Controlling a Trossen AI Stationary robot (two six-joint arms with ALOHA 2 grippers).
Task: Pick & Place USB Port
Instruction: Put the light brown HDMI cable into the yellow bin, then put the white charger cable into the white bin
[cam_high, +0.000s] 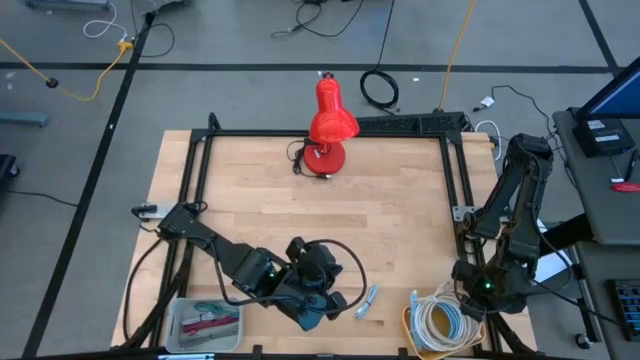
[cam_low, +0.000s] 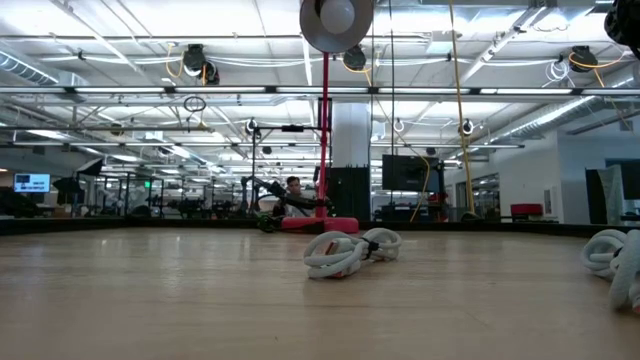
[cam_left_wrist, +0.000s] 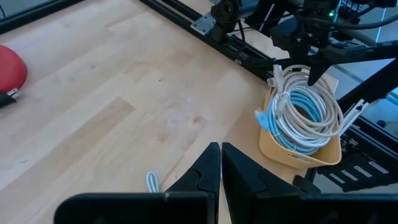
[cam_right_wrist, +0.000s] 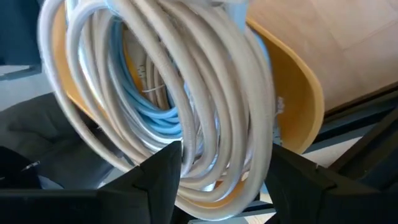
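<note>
A small bundled light blue cable (cam_high: 366, 301) lies flat on the wooden table near its near edge; the low view shows it as a pale coil (cam_low: 345, 251). My left gripper (cam_high: 338, 298) hovers just to its left, shut (cam_left_wrist: 221, 171) and empty, with the cable (cam_left_wrist: 152, 182) beside its fingers. My right gripper (cam_high: 478, 295) is over the yellow bowl (cam_high: 415, 335) at the near right corner. It is open (cam_right_wrist: 227, 162), its fingers standing on either side of the big white and blue cable coil (cam_right_wrist: 186, 93) in that bowl. My right gripper has the coil's white strands (cam_right_wrist: 239, 124) between its open fingers (cam_right_wrist: 168, 171). I cannot tell whether the fingers touch them. The coil rests in the yellow bowl.
A red desk lamp (cam_high: 327, 128) stands at the table's far middle. A clear bin (cam_high: 205, 322) with small items sits at the near left corner. A black frame (cam_high: 450, 170) runs along the table's sides. Bare wood (cam_high: 330, 210) lies between lamp and grippers.
</note>
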